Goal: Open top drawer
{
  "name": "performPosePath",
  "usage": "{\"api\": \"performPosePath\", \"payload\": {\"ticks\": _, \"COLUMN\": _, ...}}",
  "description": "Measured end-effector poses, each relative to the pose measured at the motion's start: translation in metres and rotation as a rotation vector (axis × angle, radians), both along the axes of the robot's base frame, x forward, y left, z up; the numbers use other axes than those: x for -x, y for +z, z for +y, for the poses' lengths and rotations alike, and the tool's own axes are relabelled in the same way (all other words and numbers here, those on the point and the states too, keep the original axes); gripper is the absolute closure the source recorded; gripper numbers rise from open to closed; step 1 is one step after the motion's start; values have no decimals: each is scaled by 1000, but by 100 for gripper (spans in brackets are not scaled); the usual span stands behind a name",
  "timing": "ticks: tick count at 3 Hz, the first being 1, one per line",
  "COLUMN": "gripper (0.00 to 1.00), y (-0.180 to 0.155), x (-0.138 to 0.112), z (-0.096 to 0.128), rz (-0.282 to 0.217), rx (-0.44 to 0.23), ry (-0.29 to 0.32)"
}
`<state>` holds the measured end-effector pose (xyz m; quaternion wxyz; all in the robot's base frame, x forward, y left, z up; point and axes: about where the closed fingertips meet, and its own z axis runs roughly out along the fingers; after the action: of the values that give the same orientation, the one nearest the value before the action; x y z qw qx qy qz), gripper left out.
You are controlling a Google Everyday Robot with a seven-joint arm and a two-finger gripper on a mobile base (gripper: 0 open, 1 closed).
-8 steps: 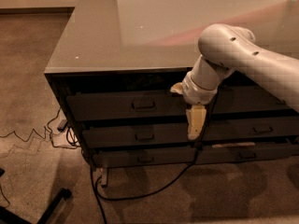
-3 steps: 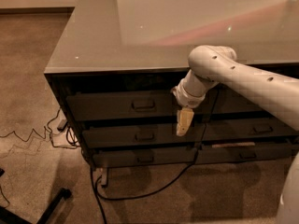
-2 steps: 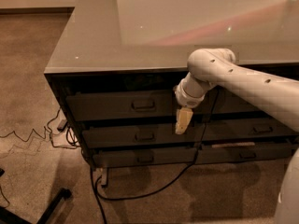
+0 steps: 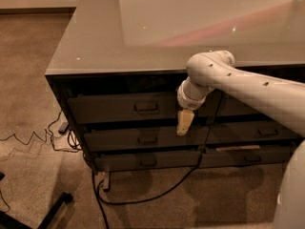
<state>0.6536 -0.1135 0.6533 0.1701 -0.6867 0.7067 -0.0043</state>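
Note:
The top drawer (image 4: 119, 108) is a wide dark grey front with a small rectangular metal pull (image 4: 146, 107) at its centre. It sits below a dark gap under the grey countertop (image 4: 143, 37) and looks closed. My gripper (image 4: 184, 123) hangs from the white arm (image 4: 248, 92), its tan fingers pointing down. It is in front of the drawer stack, just right of the top drawer's pull and a little lower, at the gap above the second drawer. It holds nothing that I can see.
Two slimmer drawers (image 4: 143, 140) lie below the top one. A second drawer stack (image 4: 257, 128) stands to the right, partly behind the arm. Black cables (image 4: 157, 190) run across the carpet under the cabinet. A dark stand leg (image 4: 52, 211) lies at the lower left.
The gripper has moved left along the drawer fronts, from near the divide between the stacks toward the top drawer's pull. The drawers have not moved.

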Motion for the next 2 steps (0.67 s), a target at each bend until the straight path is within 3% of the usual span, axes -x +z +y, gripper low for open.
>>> {"api": "performPosePath", "payload": {"ticks": 2, "gripper": 0, "y": -9, "x": -10, "z": 2, "rz": 1, "rx": 28, "ry": 12}}
